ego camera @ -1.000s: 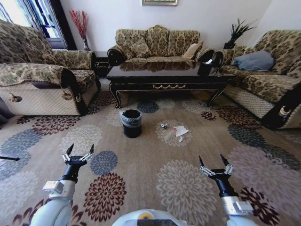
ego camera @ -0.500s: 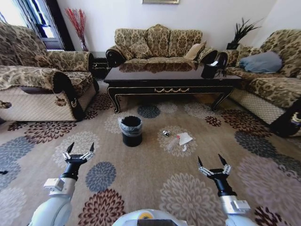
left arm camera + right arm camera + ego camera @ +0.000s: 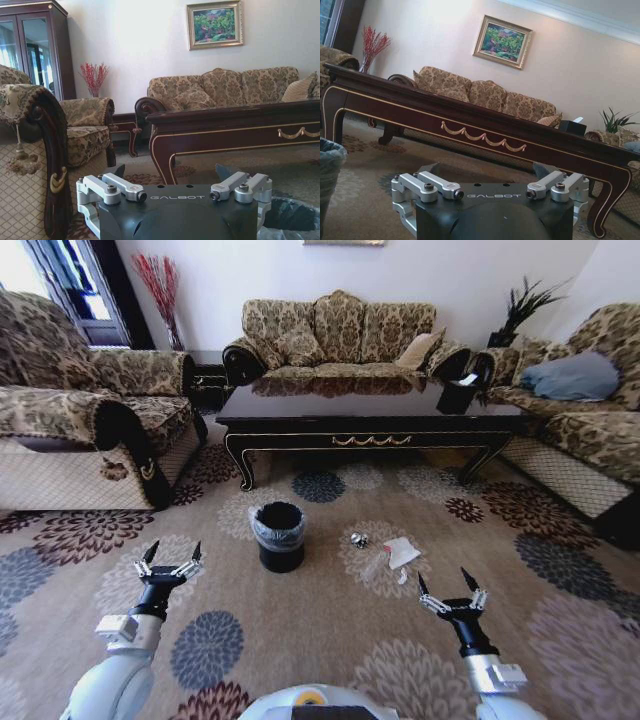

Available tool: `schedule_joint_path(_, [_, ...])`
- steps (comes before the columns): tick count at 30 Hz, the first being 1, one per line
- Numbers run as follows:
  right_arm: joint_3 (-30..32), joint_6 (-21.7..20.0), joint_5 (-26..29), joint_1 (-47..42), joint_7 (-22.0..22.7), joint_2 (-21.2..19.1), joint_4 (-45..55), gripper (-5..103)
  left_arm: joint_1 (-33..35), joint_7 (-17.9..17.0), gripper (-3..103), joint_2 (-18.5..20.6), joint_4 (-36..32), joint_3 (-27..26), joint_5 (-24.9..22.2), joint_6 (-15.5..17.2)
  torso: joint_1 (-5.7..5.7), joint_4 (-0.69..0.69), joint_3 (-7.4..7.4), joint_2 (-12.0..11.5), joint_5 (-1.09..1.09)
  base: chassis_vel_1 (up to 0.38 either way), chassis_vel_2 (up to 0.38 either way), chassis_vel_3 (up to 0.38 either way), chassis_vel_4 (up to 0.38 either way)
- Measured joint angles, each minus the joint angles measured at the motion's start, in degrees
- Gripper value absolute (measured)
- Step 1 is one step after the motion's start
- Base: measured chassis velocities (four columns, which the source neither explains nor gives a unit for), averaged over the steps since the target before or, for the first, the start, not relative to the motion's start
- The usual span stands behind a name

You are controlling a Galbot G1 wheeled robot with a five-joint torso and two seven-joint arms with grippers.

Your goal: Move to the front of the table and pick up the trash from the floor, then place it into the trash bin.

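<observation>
The dark glossy table (image 3: 370, 400) stands ahead on the patterned carpet, with gold trim along its front edge (image 3: 235, 127) (image 3: 485, 137). In front of it sits the round black trash bin (image 3: 279, 536) with a clear liner (image 3: 292, 220) (image 3: 327, 165). To its right lies the trash: a white paper scrap (image 3: 403, 551), a clear plastic bottle (image 3: 377, 564) and a small foil ball (image 3: 358, 539). My left gripper (image 3: 168, 562) is open, held above the carpet left of the bin. My right gripper (image 3: 448, 592) is open, just short of the trash.
Floral sofas stand on the left (image 3: 70, 420), at the back (image 3: 335, 335) and on the right (image 3: 590, 400). A small black box (image 3: 462, 395) sits on the table's right end. Open carpet lies between me and the bin.
The whole head view has shifted: the table, bin and trash now appear closer and lower in the picture. Both grippers stay open in the same raised pose.
</observation>
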Motion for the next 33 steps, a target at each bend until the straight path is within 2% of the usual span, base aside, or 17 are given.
schedule_joint_path(6, [-0.3,0.3,-1.1,0.7,0.6,-0.1,-0.9,100,-1.0,-0.1,100,0.8,1.0,0.3,-0.9,1.2,0.00,0.01,0.00,0.0,0.00,-0.063,0.049,0.053,-0.068])
schedule_joint_path(11, [-0.4,0.4,-0.7,1.1,0.8,-0.4,-1.4,100,-3.4,-0.3,100,3.2,1.3,0.9,-2.4,4.0,-0.01,0.00,-0.02,0.0,0.00,0.000,0.000,0.000,0.000])
schedule_joint_path(16, [-0.2,0.5,0.1,1.4,0.7,-0.8,-1.8,100,-9.0,-0.6,100,9.3,2.3,4.6,-5.8,9.7,0.00,-0.02,-0.01,0.0,-0.01,0.000,0.000,0.000,0.000])
schedule_joint_path(19, [-1.2,0.4,0.4,2.4,0.7,-1.6,-2.4,100,-10.1,-1.0,100,11.0,1.8,5.8,-7.0,11.6,0.00,-0.06,0.00,0.0,-0.01,0.000,0.000,0.000,0.000])
schedule_joint_path(21, [-2.8,0.0,0.8,3.9,0.7,-2.8,-3.3,100,-10.8,-2.0,100,11.7,1.2,6.1,-8.2,13.0,-0.01,0.07,-0.01,0.0,0.03,0.000,0.000,0.000,0.000])
schedule_joint_path(25, [-3.1,-0.2,1.3,4.1,0.8,-3.0,-3.7,100,-13.9,-3.8,100,13.0,1.6,9.1,-10.2,14.7,0.00,0.02,0.00,0.0,-0.01,0.000,0.000,0.000,0.000])
schedule_joint_path(26, [-3.1,-0.3,1.4,4.1,1.0,-3.0,-3.8,100,-14.8,-4.2,100,13.1,2.4,10.4,-10.4,15.0,0.00,-0.05,0.00,0.0,0.00,0.000,0.000,0.000,0.000])
schedule_joint_path(33, [-3.0,-0.5,1.7,4.8,0.4,-3.3,-4.7,100,-14.7,-4.1,100,13.0,4.3,11.3,-9.9,15.0,-0.01,0.02,-0.01,0.0,0.00,0.000,0.000,0.000,0.000])
